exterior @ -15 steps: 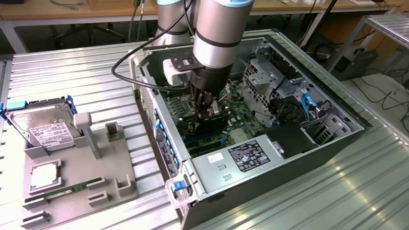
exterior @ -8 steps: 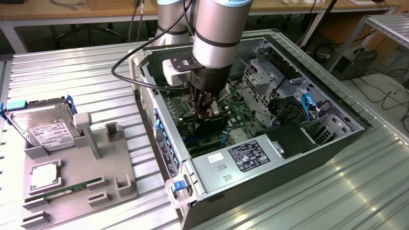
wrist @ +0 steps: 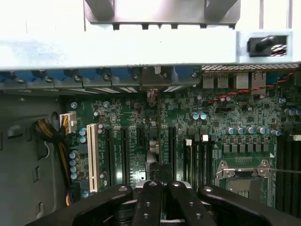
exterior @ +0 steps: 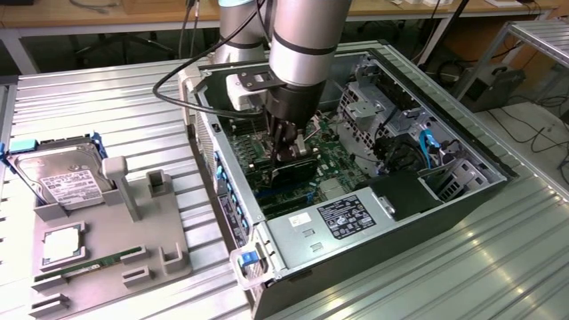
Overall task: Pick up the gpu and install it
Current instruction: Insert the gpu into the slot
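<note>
My gripper [exterior: 292, 152] reaches down into the open computer case [exterior: 444, 120], shut on the top edge of the gpu [exterior: 294, 175]. This black card stands on edge over the green motherboard [exterior: 342, 157], among the expansion slots. In the wrist view the black fingers [wrist: 149, 200] pinch the gpu [wrist: 151, 153], seen edge-on as a thin strip running toward the case's rear wall. It lies along a black slot, between the white slot [wrist: 91, 157] and the processor socket [wrist: 242, 172]. I cannot tell how deep the card sits in the slot.
A grey parts holder [exterior: 133, 220] on the exterior view's left carries a silver hard drive [exterior: 62, 180], a processor chip [exterior: 62, 243] and a green RAM stick [exterior: 89, 263]. Inside the case are the labelled power supply [exterior: 347, 213], a drive cage [exterior: 369, 107] and blue cables [exterior: 427, 150].
</note>
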Motion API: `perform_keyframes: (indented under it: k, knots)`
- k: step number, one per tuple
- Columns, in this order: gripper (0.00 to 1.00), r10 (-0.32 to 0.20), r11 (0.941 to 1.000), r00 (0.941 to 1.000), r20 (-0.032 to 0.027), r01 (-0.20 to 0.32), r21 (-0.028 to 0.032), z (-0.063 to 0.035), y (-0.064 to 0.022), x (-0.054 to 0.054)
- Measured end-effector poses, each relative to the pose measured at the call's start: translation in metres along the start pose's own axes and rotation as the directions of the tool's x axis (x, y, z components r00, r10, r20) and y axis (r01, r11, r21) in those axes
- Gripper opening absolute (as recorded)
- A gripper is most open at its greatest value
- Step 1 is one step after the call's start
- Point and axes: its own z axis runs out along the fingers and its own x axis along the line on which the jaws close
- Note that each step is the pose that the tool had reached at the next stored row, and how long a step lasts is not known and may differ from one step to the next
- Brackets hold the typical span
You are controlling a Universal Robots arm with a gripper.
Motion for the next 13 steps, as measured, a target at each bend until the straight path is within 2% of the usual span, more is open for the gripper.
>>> perform_keyframes:
  k: [4, 6, 8, 11, 12, 13]
  knots:
    - [0.11, 0.000, 1.0000, 1.0000, -0.0001, 0.000, 0.0005, -0.0016, 0.0002, 0.000]
    - [0.24, 0.000, 1.0000, 1.0000, -0.0002, 0.000, 0.0017, -0.0005, 0.0004, 0.000]
    - [0.24, 0.000, 1.0000, 1.0000, -0.0003, 0.000, 0.0031, 0.0024, 0.0005, 0.000]
    - [0.42, 0.000, 1.0000, 1.0000, -0.0002, 0.000, 0.0039, 0.0079, 0.0004, 0.000]
    - [0.42, 0.000, 1.0000, 1.0000, -0.0002, 0.000, 0.0039, 0.0095, 0.0004, 0.000]
    - [0.48, 0.000, 1.0000, 1.0000, -0.0001, 0.000, 0.0041, 0.0117, 0.0004, 0.000]
